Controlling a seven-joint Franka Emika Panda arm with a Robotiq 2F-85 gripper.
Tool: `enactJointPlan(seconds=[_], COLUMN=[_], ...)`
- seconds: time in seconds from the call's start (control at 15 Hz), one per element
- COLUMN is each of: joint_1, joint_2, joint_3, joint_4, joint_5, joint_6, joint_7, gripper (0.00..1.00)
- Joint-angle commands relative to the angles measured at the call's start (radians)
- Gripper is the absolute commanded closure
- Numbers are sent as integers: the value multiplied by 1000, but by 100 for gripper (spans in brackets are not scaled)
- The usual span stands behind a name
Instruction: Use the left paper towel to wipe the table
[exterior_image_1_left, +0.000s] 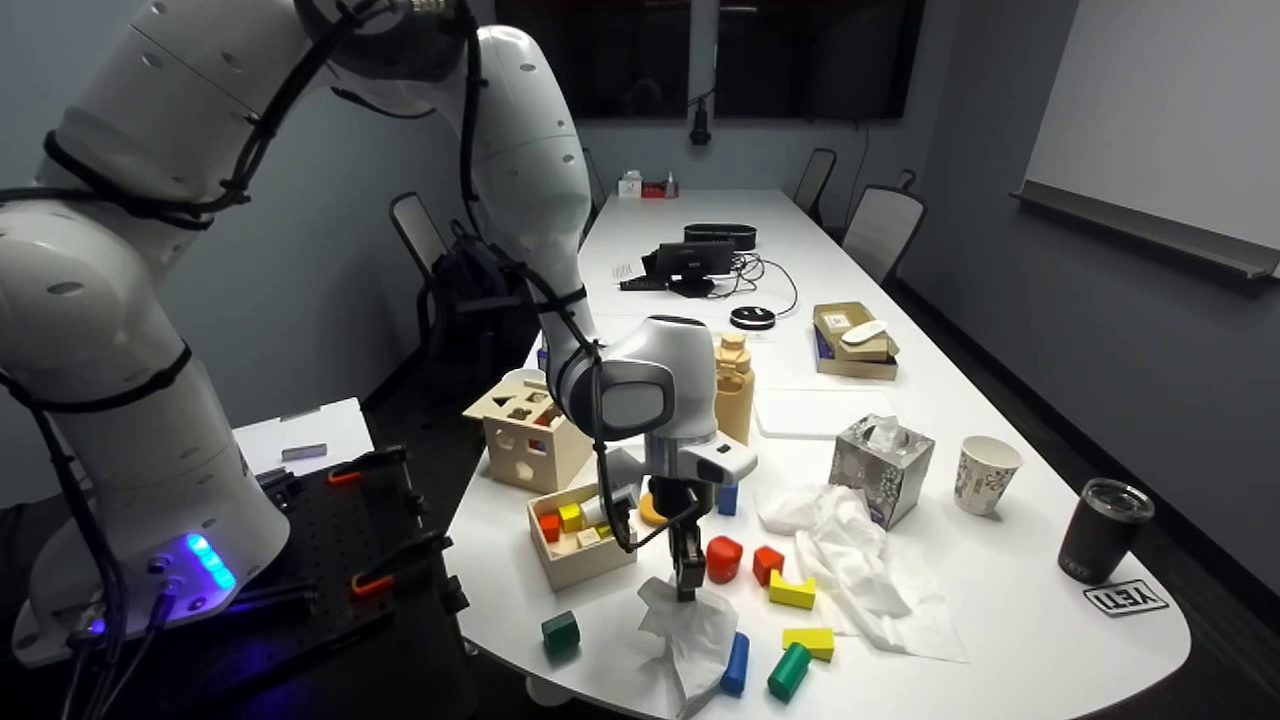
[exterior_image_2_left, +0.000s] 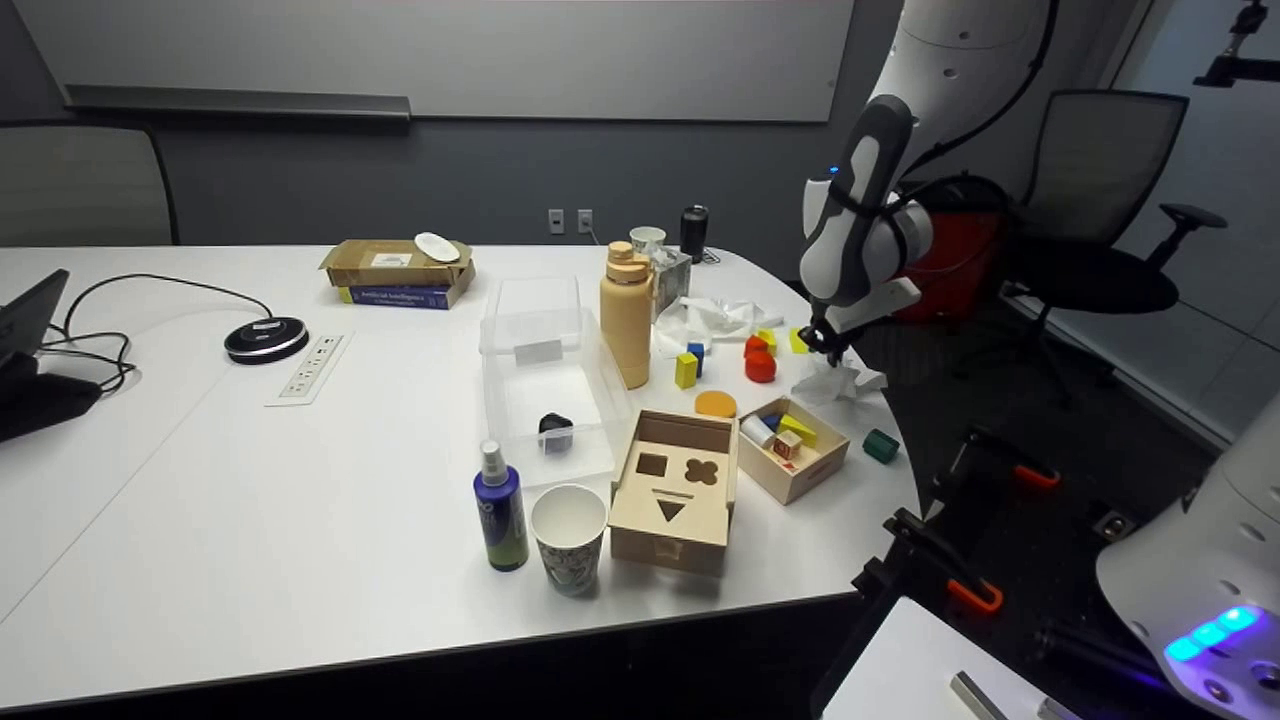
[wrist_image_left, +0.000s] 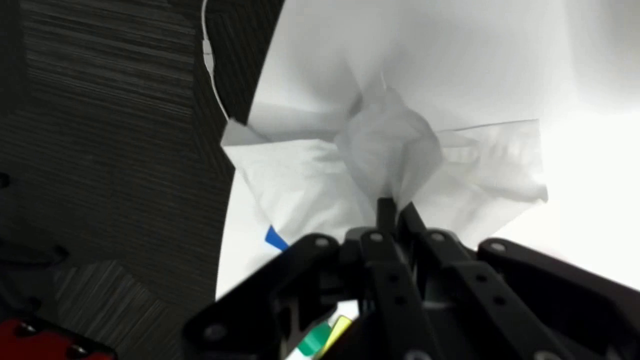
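The white table (exterior_image_1_left: 1040, 660) has a rounded near end and also shows in an exterior view (exterior_image_2_left: 330, 500) and the wrist view (wrist_image_left: 590, 165). The left paper towel (exterior_image_1_left: 700, 640) is white and crumpled, near the table's rounded edge. It also shows in an exterior view (exterior_image_2_left: 835, 382) and the wrist view (wrist_image_left: 310, 180). My gripper (exterior_image_1_left: 690, 590) points down, shut on a pinched peak of this towel; the fingertips also show in the wrist view (wrist_image_left: 395, 207). The towel's lower part spreads on the table, with one end at the edge. Another crumpled white towel (exterior_image_1_left: 850, 570) lies to the right.
A blue cylinder (exterior_image_1_left: 736, 663) touches or nearly touches the held towel. Green (exterior_image_1_left: 790, 671), yellow (exterior_image_1_left: 808, 642) and red (exterior_image_1_left: 723, 558) blocks lie beside it. A wooden tray (exterior_image_1_left: 580, 565), dark green block (exterior_image_1_left: 561, 634), tissue box (exterior_image_1_left: 882, 465) and orange bottle (exterior_image_1_left: 734, 385) stand around.
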Motion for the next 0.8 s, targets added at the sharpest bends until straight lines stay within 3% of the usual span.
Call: enactJointPlan(seconds=[0.0,0.2,0.33,0.47,0.73], joint_1=[-59,-96,-87,-47,52], joint_2=[26,30,12,-16,-18], joint_3=[102,205,236,212,97], joint_4=[26,41,34,4,-7], joint_5=[77,148,184,194,165], joint_6=[73,65,14,-31,-133], joint_7=[-3,-6,7,25,112], gripper=[99,99,99,99,99])
